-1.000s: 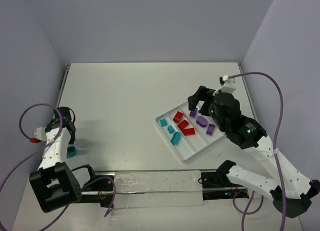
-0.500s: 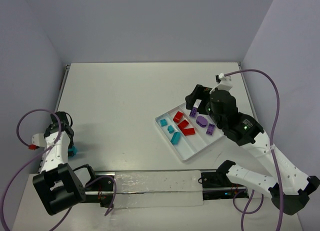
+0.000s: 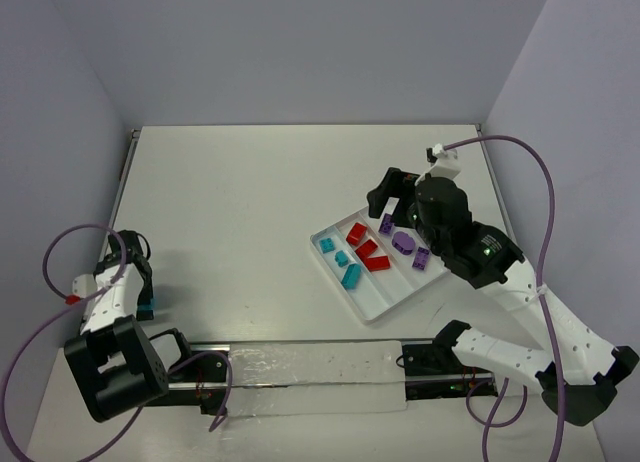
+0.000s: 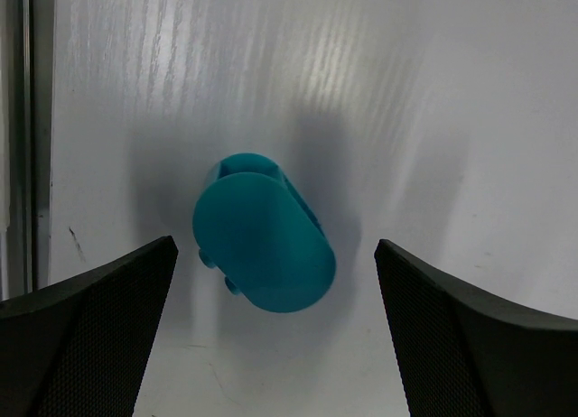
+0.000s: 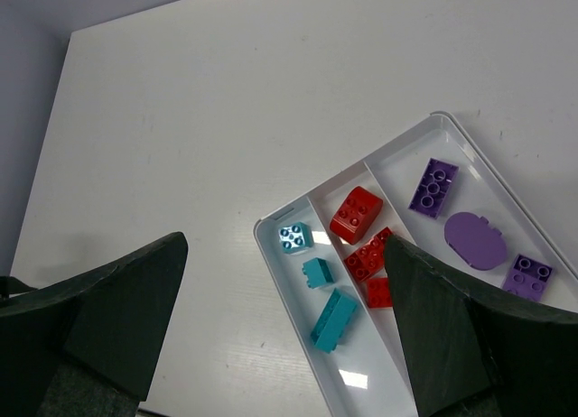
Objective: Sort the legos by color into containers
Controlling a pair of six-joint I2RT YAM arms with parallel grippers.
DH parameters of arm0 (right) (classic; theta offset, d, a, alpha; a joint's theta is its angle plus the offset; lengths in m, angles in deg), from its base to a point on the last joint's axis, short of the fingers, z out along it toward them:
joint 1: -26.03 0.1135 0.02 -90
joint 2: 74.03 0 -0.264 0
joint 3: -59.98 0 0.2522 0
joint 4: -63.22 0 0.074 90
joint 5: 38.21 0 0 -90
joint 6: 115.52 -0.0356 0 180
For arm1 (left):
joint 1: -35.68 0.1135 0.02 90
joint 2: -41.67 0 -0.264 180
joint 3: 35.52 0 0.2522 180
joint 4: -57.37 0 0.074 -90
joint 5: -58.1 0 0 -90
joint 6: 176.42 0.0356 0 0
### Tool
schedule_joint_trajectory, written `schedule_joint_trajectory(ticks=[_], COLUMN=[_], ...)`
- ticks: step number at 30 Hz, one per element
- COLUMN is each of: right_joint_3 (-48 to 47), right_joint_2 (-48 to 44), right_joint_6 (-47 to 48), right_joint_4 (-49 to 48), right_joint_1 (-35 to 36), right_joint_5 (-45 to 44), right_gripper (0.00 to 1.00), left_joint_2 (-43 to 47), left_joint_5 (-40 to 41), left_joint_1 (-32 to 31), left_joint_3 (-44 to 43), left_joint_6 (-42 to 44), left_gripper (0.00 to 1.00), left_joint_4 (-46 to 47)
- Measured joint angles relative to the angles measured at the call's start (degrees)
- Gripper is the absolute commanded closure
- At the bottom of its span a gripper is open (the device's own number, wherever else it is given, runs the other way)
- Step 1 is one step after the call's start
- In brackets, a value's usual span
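Note:
A rounded teal lego (image 4: 262,232) lies on the table at the far left near edge (image 3: 147,309). My left gripper (image 4: 275,254) is open just above it, fingers either side, touching neither. It shows in the top view (image 3: 143,290) too. The white tray (image 3: 385,300) holds three teal legos (image 5: 318,272) in one compartment, red ones (image 5: 356,213) in the middle and three purple ones (image 5: 433,187) in the far compartment. My right gripper (image 3: 393,197) is open and empty, above the tray's far end.
The tray's rim (image 5: 361,162) runs diagonally at right of centre. Grey walls close the table at left, back and right. A clear strip (image 3: 310,377) and the arm bases sit at the near edge.
My left wrist has shifted slightly toward the near edge over the teal lego. My right gripper has drifted a little to the left.

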Motion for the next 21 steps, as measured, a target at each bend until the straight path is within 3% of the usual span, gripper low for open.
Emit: schedule_joint_trajectory(ticks=[7,10,15,21], right_joint_3=[0.0,0.0,0.0,0.0], right_joint_2=[0.1,0.4,0.7,0.7], right_joint_6=[0.0,0.0,0.0,0.0], right_joint_4=[0.0,0.0,0.0,-0.1], right_joint_1=[0.2,0.2,0.2,0.2], right_joint_5=[0.0,0.0,0.0,0.0], right_gripper=[0.03,0.03,0.03,0.03], left_joint_2=[-3.3,-3.5,-5.5,-6.4], left_joint_5=[-0.7,-0.7,0.1,0.0], left_joint_1=[0.4,0.7,1.0,1.1], left_joint_3=[1.3,1.3,0.6,0.1], left_joint_6=[0.1,0.3,0.7,2.0], left_gripper=[0.10,0.23,0.53,0.66], left_joint_4=[0.9,1.1,0.6,1.0])
